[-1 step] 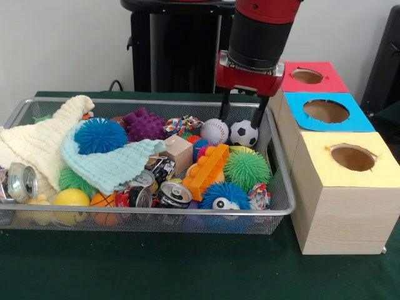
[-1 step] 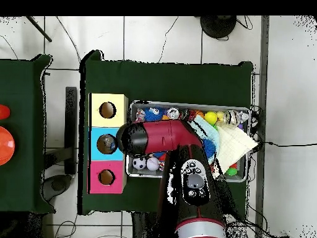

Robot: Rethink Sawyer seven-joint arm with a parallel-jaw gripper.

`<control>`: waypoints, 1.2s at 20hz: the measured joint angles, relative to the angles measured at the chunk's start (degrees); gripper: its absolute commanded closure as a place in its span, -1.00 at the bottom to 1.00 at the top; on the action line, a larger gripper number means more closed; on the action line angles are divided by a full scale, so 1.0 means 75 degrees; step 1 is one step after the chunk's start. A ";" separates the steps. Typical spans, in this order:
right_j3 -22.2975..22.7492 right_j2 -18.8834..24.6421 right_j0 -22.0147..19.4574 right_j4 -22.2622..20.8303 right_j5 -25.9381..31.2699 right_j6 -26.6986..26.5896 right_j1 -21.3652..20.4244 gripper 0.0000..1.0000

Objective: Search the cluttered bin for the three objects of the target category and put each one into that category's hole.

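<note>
My gripper (image 1: 242,116) hangs open over the far right corner of the wire bin (image 1: 156,217). Its two black fingers (image 1: 224,111) point down just above a white baseball (image 1: 214,131) and a black-and-white soccer ball (image 1: 244,133), touching neither, with nothing between them. From overhead the arm (image 2: 161,137) hides the gripper; the soccer ball (image 2: 140,163) and the baseball (image 2: 152,164) show beside it. Three boxes with round holes stand next to the bin: red (image 1: 331,81), blue (image 1: 294,106) and yellow (image 1: 325,172).
The bin also holds a blue spiky ball (image 1: 100,135), a green one (image 1: 247,170), a purple one (image 1: 144,124), a yellow ball (image 1: 70,198), an orange brick (image 1: 206,170), a wooden cube (image 1: 179,153), crushed cans (image 1: 175,194), and cream (image 1: 44,140) and pale teal (image 1: 112,164) cloths.
</note>
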 measured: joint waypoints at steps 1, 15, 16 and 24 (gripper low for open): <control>-0.0002 -0.0017 0.0000 0.0002 0.0000 0.0000 0.0000 -1.00; -0.0150 -0.0191 0.0024 0.0031 -0.0001 0.0000 0.0218 -1.00; -0.0159 -0.0203 0.0034 0.0028 -0.0002 0.0000 0.0266 -1.00; -0.0203 -0.0369 0.0056 0.0016 -0.0177 0.0000 0.0766 -1.00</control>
